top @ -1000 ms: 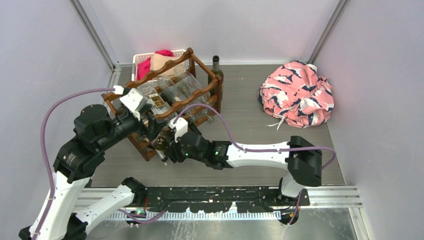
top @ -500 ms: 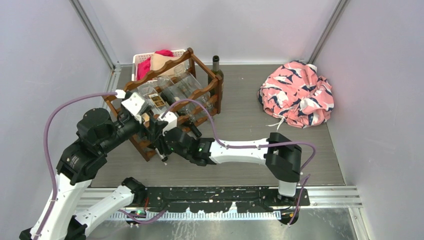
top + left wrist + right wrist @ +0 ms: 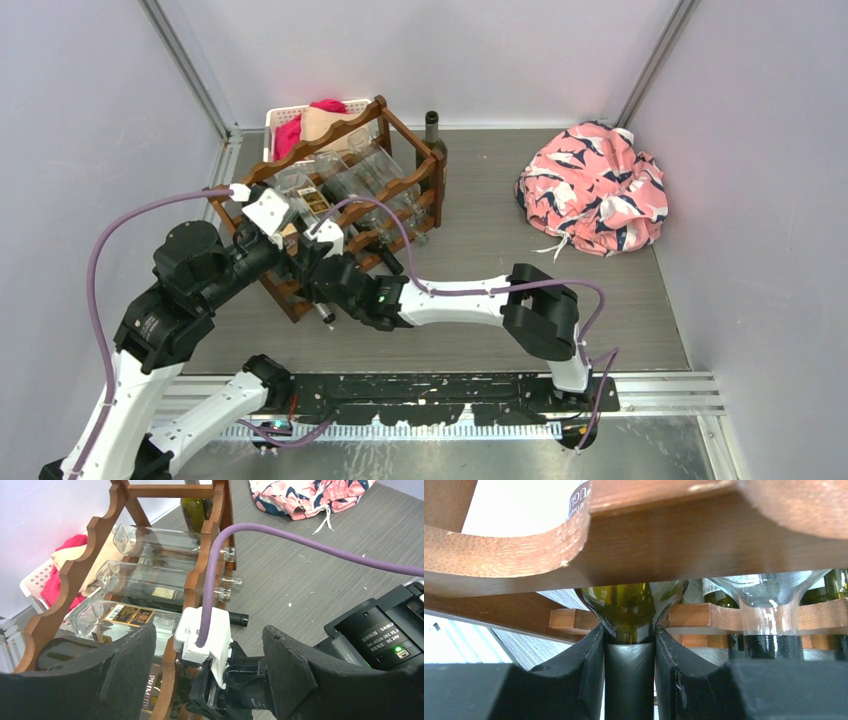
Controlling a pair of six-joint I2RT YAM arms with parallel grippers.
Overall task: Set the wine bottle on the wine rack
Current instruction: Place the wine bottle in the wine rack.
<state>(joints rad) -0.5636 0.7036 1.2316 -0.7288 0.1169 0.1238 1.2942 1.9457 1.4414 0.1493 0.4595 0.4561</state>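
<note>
The wine bottle (image 3: pixel 629 607) is dark green glass with a black foil neck. My right gripper (image 3: pixel 630 640) is shut on that neck, and the bottle's shoulder sits under a scalloped rail of the wine rack (image 3: pixel 649 540). From above, the right gripper (image 3: pixel 322 285) is at the near-left corner of the reddish-brown wine rack (image 3: pixel 395 190); the bottle is mostly hidden there. My left gripper (image 3: pixel 207 675) hangs open just above the right wrist, over the wine rack's (image 3: pixel 200 570) near end, holding nothing. In the top view the left gripper (image 3: pixel 300 255) is over the rack.
Several clear and dark bottles (image 3: pixel 150 575) lie in the rack. A dark bottle (image 3: pixel 434 135) stands behind it. A white basket (image 3: pixel 285 115) with red and beige cloth sits at the back left. A pink patterned cloth (image 3: pixel 595 190) lies at the right.
The right arm has reached further left toward the rack, its elbow swinging left, carrying the bottle deeper under the rail. The left arm has hardly moved.
</note>
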